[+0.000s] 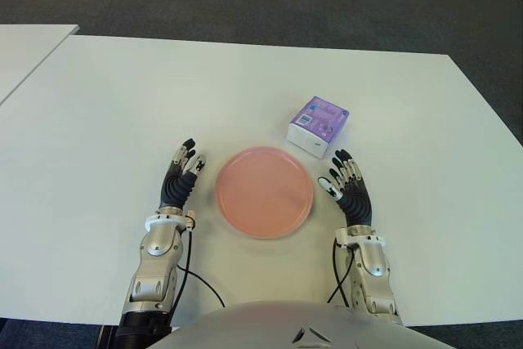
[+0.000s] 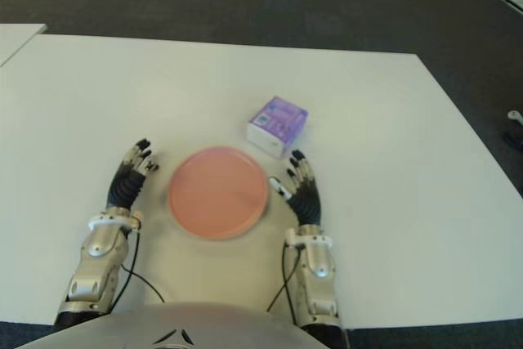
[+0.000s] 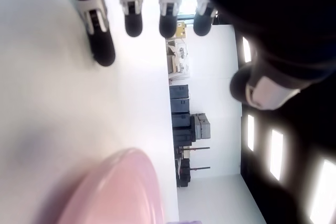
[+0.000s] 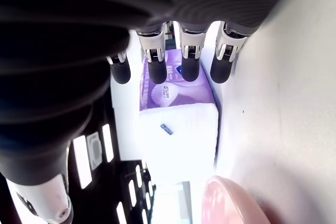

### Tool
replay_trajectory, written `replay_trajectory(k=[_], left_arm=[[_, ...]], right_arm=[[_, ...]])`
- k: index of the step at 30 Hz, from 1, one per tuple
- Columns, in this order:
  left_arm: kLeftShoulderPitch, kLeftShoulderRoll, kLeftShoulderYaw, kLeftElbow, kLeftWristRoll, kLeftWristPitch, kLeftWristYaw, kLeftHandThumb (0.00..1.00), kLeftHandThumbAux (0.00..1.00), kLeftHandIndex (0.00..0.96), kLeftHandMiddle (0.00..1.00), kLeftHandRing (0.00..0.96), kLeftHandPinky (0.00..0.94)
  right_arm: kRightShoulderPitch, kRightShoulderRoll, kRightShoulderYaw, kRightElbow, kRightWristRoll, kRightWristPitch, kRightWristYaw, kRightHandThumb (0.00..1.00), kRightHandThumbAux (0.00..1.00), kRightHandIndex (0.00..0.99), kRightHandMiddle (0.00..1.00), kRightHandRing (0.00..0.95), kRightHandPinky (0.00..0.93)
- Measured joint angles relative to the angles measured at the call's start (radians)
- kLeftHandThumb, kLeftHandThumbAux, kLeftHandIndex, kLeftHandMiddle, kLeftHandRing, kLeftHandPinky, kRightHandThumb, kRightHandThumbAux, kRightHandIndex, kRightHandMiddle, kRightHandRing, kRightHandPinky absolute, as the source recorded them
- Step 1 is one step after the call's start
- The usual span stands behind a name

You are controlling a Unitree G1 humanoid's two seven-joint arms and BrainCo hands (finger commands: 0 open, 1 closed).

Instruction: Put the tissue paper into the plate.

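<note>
The right hand [image 1: 348, 182] lay just right of the pink plate [image 1: 264, 191], fingers extended toward the tissue pack [image 1: 317, 125] and holding nothing. The pack sat on the white bench [image 1: 98, 120] just beyond the plate's far right rim. The left hand [image 1: 182, 172], equally relaxed and empty, flanked the plate's left side.

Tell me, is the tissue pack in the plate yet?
Not yet. The tissue pack sits on the table beyond the empty pink plate, just ahead of the open right hand.
</note>
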Motion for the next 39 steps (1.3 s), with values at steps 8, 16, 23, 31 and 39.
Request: replay_trajectory(k=[8,16,23,31,39], left_arm=[[0.001,0.0,0.0,-0.004,0.0,0.005,0.0,0.0,0.461,0.0,0.0,0.0,0.0],[0.004,0.001,0.0,-0.006,0.0,0.005,0.0,0.0,0.466,0.0,0.0,0.0,0.0],[0.004,0.001,0.0,-0.006,0.0,0.005,0.0,0.0,0.471,0.0,0.0,0.0,0.0],[0.004,0.001,0.001,-0.006,0.0,0.005,0.0,0.0,0.471,0.0,0.0,0.0,0.0],[0.004,0.0,0.001,-0.005,0.0,0.002,0.0,0.0,0.481,0.0,0.0,0.0,0.0]], right_arm=[[0.004,0.004,0.003,-0.008,0.0,0.008,-0.004,0.271,0.707,0.0,0.0,0.0,0.0],[0.008,0.003,0.006,-0.014,-0.001,0.013,-0.005,0.235,0.71,0.0,0.0,0.0,0.0],[0.007,0.0,0.006,-0.01,-0.001,0.011,-0.004,0.238,0.711,0.0,0.0,0.0,0.0],[0.004,0.0,0.006,-0.003,-0.001,0.007,-0.004,0.265,0.702,0.0,0.0,0.0,0.0],[0.002,-0.001,0.005,-0.002,-0.002,0.007,-0.008,0.29,0.678,0.0,0.0,0.0,0.0]])
